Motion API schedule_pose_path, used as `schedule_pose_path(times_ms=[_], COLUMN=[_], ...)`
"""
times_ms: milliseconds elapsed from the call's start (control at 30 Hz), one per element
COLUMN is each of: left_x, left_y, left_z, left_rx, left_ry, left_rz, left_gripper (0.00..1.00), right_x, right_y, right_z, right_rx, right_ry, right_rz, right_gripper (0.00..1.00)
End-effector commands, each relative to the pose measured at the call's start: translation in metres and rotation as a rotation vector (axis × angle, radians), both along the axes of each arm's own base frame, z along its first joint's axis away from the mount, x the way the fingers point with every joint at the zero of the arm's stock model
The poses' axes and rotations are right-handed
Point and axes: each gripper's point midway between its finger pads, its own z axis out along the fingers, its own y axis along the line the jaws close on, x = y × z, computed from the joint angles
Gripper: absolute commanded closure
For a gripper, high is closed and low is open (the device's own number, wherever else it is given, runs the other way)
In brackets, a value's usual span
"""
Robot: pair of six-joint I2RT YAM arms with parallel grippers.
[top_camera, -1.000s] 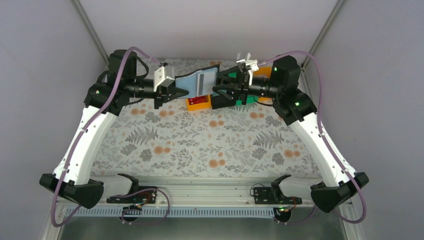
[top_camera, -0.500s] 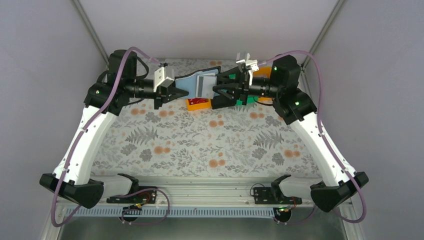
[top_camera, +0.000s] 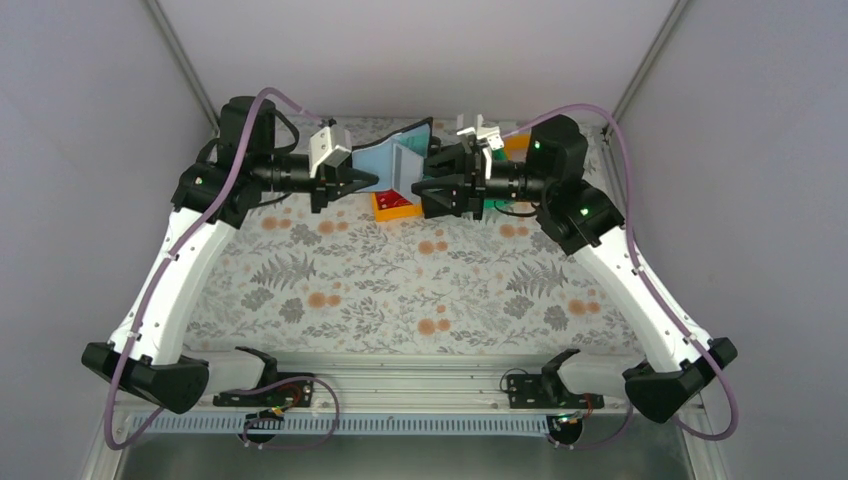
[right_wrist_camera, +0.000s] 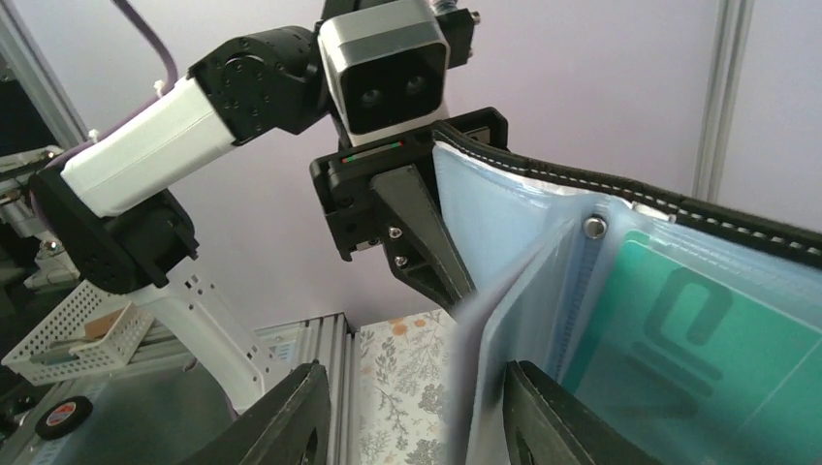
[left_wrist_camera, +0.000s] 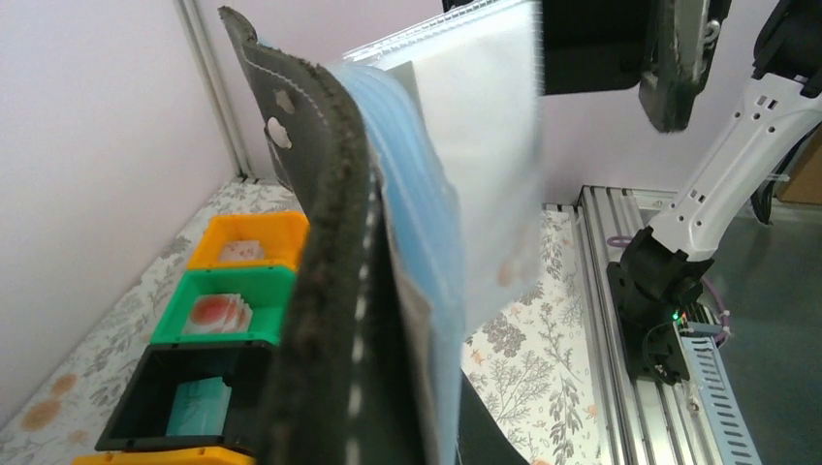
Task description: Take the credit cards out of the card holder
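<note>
Item: card holder [top_camera: 392, 160], black cover with pale blue clear sleeves, held open in the air at the 12 o'clock end of the table [top_camera: 400, 290], above the orange bin [top_camera: 393, 205]. Holding: left gripper [top_camera: 365, 182] clenched on the cover's edge and carrying the whole wallet. Right gripper [top_camera: 428, 183]: fingers spread, grasping nothing. In its wrist view one pale leaf, blurred, stands loose between them. Contents: credit cards, of which only one can be made out, a teal-faced card [right_wrist_camera: 679, 320] lying flat inside a sleeve. Any others are hidden by the leaves. Relation: seen from above, the wallet lies at 9 o'clock from the right gripper and at 3 o'clock from the left. Its long axis runs roughly along that 9-to-3 line between the two, with the right-hand end tipped toward 1 o'clock. The free right gripper is the nearer to the sleeves, and I judge the draw falls to it, pulling toward 3 o'clock. Nearby: green bin [left_wrist_camera: 225, 308] and black bin [left_wrist_camera: 184, 407], below the wallet.
</note>
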Motion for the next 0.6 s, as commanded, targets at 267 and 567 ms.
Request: schedule_pose_path(times_ms=[267,567], left_x=[-0.009,-0.008], left_y=[-0.001,-0.001], left_z=[0.018,0.015], left_rx=[-0.050,-0.059], left_ry=[-0.047,-0.021], left_rz=[-0.025,-0.018], left_gripper=[0.98,0.98], right_x=[0.026,0.005], right_y=[-0.006,0.009], right_z=[0.007,0.005], right_rx=[0.003,-0.014], right_ry=[0.004,0.039], right_rz=[-0.232,-0.050], right_gripper=[0.71,0.95])
